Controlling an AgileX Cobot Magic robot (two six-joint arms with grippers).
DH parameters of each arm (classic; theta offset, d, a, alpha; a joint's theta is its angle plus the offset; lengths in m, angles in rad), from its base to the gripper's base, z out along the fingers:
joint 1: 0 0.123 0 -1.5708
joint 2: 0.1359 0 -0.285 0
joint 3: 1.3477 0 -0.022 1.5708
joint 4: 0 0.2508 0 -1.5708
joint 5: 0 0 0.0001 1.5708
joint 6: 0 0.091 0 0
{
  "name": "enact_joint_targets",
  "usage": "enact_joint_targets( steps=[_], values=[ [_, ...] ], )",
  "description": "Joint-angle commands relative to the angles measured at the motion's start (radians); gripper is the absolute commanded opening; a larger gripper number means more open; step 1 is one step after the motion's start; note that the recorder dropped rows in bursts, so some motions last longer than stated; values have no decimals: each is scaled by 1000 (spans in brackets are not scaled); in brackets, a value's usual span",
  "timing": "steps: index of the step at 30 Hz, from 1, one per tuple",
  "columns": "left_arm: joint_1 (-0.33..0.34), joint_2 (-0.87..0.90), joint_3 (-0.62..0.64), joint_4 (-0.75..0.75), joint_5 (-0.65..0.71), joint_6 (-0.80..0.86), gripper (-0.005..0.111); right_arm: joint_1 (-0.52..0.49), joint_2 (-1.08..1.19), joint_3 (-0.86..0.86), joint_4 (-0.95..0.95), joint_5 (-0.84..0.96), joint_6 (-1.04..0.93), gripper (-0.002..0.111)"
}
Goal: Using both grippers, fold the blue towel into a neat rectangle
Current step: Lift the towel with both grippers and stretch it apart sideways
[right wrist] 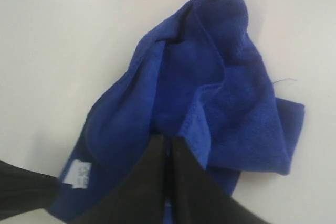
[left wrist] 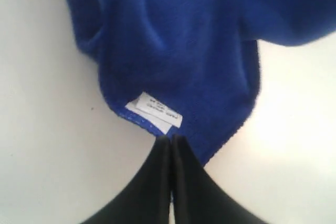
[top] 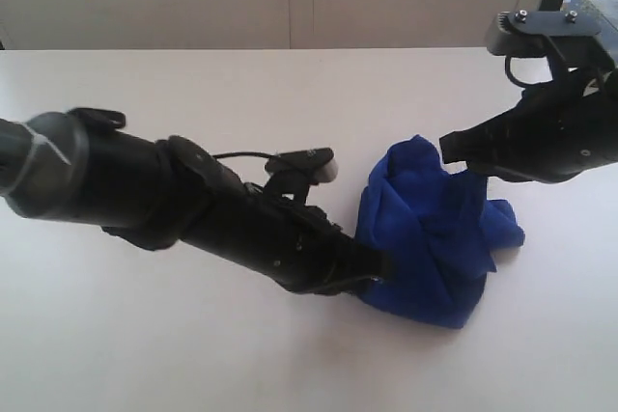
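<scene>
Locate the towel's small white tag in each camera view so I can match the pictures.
Exterior view: not discernible; the left gripper sits at that corner of the blue towel.
Left wrist view: white tag at the towel's corner, just beyond the closed jaw tips.
Right wrist view: tag at the towel's edge, beside the other arm's black tip.
Shared landmark: the left gripper, at the tagged corner in all three.

One blue towel (top: pixel 435 233) sits centre right in the exterior frame, with one white tag (left wrist: pixel 154 113) on it. There are two grippers: the left gripper (top: pixel 379 270) at lower centre and the right gripper (top: pixel 452 148) at upper right. There is one table (top: pixel 193 84).
</scene>
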Motion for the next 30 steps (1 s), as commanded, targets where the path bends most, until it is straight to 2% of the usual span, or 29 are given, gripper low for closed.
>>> enact_joint_targets(
  steps=[1, 4, 8, 12, 14, 20, 24, 30],
  values=[
    [66, -125, 9, 176, 91, -61, 0, 0, -82, 4, -126, 11, 24, 0],
    [139, -201, 9, 376, 203, -199, 0, 0, -130, 4, -164, 35, 33, 0],
    [209, -322, 9, 767, 356, -428, 0, 0, -182, 6, -174, 56, 33, 0],
    [217, -464, 9, 1148, 484, -672, 0, 0, -230, 6, -242, 92, 48, 0],
    [217, -539, 9, 1273, 543, -748, 0, 0, -251, 6, -277, 111, 86, 0],
    [217, -739, 9, 1444, 662, -805, 0, 0, -335, 6, -353, 207, 104, 0],
    [217, -863, 9, 1547, 692, -834, 0, 0, -404, 6, -445, 221, 112, 0],
    [217, -1031, 9, 1569, 773, -850, 0, 0, -545, 6, -483, 243, 145, 0]
  ],
)
